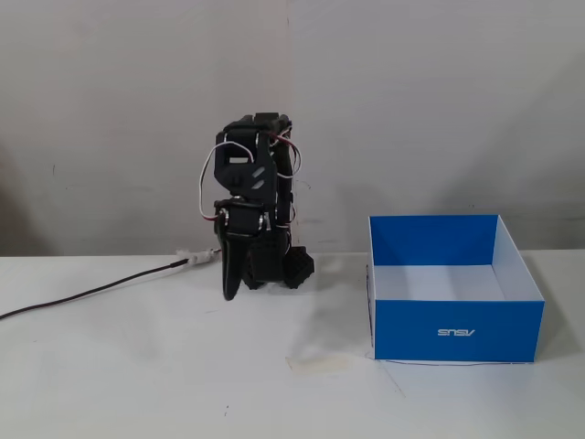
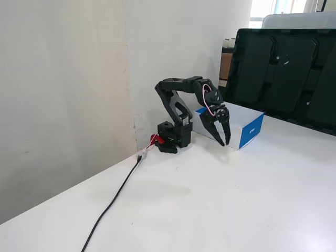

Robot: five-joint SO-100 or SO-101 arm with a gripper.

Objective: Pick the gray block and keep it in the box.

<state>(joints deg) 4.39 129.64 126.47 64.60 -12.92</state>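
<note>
The blue box (image 1: 454, 330) with a white inside stands on the white table at the right of a fixed view, logo side facing the camera. It also shows in the other fixed view (image 2: 251, 132), behind the arm. The gray block is not visible in either view, and the box's front wall hides part of its floor. My gripper (image 2: 226, 143) hangs fingers-down just above the table, beside the box's near corner, with a narrow gap between the fingertips and nothing in them. In a fixed view the gripper (image 1: 228, 294) sits left of the box.
The arm's base (image 2: 172, 137) stands near the wall with a black cable (image 2: 113, 198) running off across the table. A patch of tape (image 1: 316, 363) lies on the table left of the box. A black plastic panel stands behind the box.
</note>
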